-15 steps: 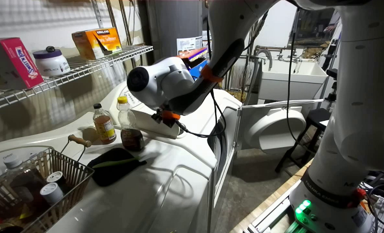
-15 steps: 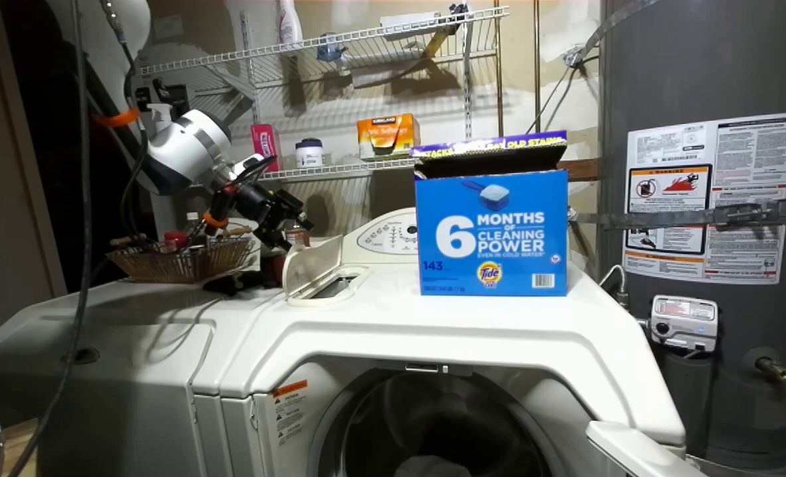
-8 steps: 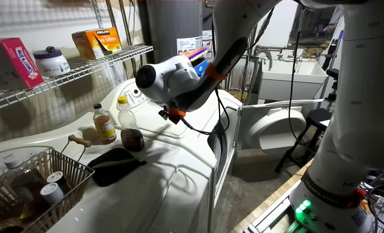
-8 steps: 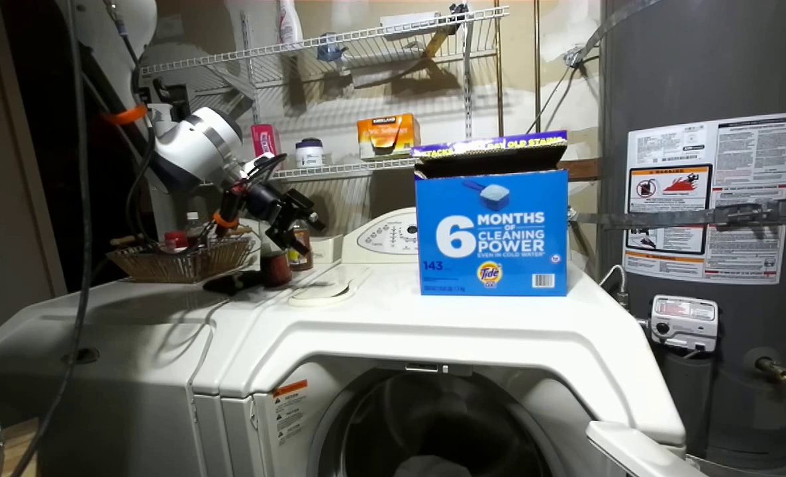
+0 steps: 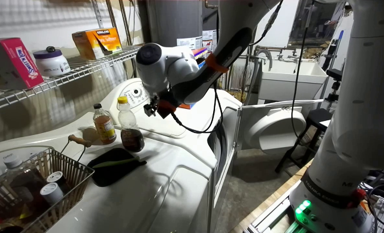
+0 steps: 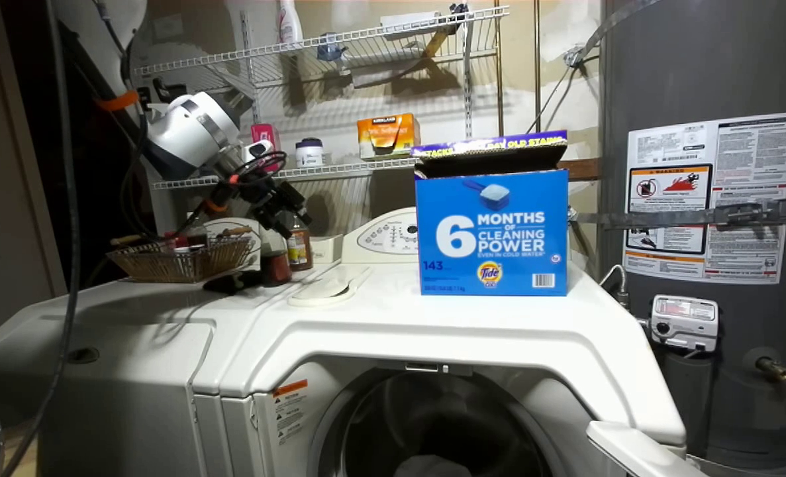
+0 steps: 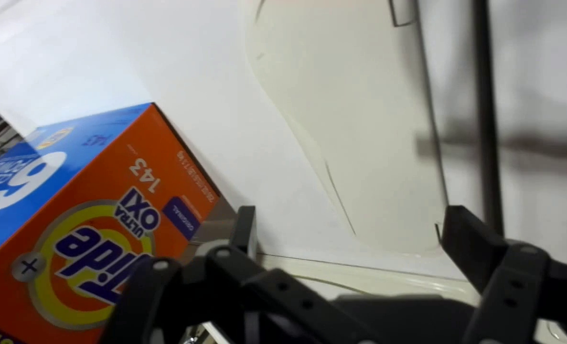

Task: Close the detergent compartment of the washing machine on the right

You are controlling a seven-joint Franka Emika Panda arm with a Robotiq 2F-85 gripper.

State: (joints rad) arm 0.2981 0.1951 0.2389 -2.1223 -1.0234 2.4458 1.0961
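Observation:
The detergent compartment lid (image 6: pixel 330 286) of the right-hand washing machine (image 6: pixel 472 331) lies down flat over its opening. The pale lid also shows in an exterior view (image 5: pixel 161 125) and in the wrist view (image 7: pixel 359 105). My gripper (image 6: pixel 296 224) hangs in the air above the machine top, apart from the lid and near the bottles. It also shows in an exterior view (image 5: pixel 151 110). In the wrist view the gripper (image 7: pixel 352 228) has its fingers wide apart with nothing between them.
A Tide box (image 6: pixel 492 232) stands on the washer, right of the lid. Two bottles, a dark one (image 5: pixel 132 137) and an amber one (image 5: pixel 104 126), stand beside the lid. A wire basket (image 5: pixel 65 161) and a black mitt (image 5: pixel 114 165) lie nearby. The round washer door (image 5: pixel 276 129) hangs open.
One second ago the lid stood raised beside my gripper; half a second ago it was down flat. Since then my gripper has risen and moved slightly back from the lid.

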